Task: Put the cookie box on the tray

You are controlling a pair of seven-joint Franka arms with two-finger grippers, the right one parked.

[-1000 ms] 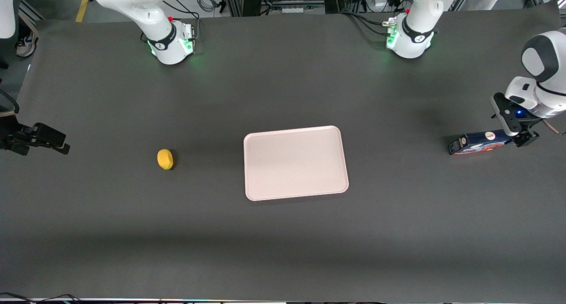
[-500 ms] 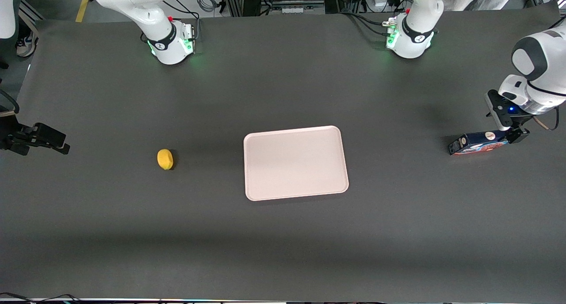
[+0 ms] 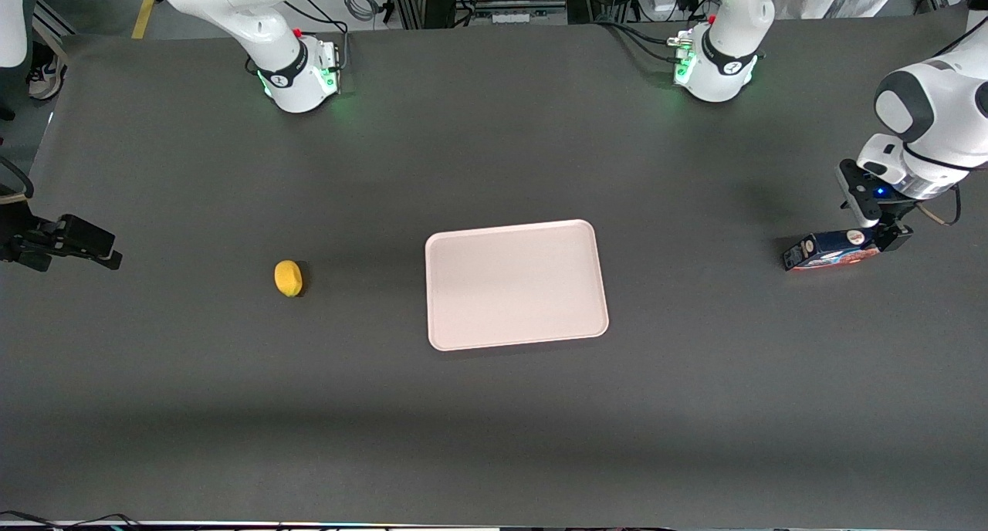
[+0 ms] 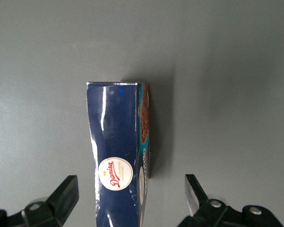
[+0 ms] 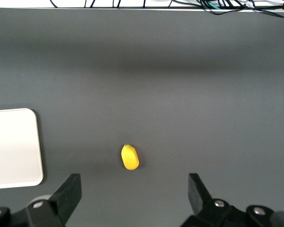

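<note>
The dark navy cookie box [image 3: 830, 251] lies on the black table toward the working arm's end, far from the pale pink tray [image 3: 515, 284] in the middle of the table. My left gripper [image 3: 880, 234] hangs low over the box's end that points away from the tray. In the left wrist view the gripper [image 4: 130, 189] is open. Its two fingers [image 4: 66, 194] straddle the box [image 4: 120, 137] with a gap on each side, close to the white round logo. The tray holds nothing.
A small yellow lemon-like lump [image 3: 288, 278] lies on the table beside the tray, toward the parked arm's end, and shows in the right wrist view [image 5: 129, 157] next to the tray's corner [image 5: 14, 146]. The arm bases [image 3: 714, 68] stand at the table's back edge.
My left arm and gripper have slid along the box toward the tray and a little away from the front camera. The cookie box has stayed where it was.
</note>
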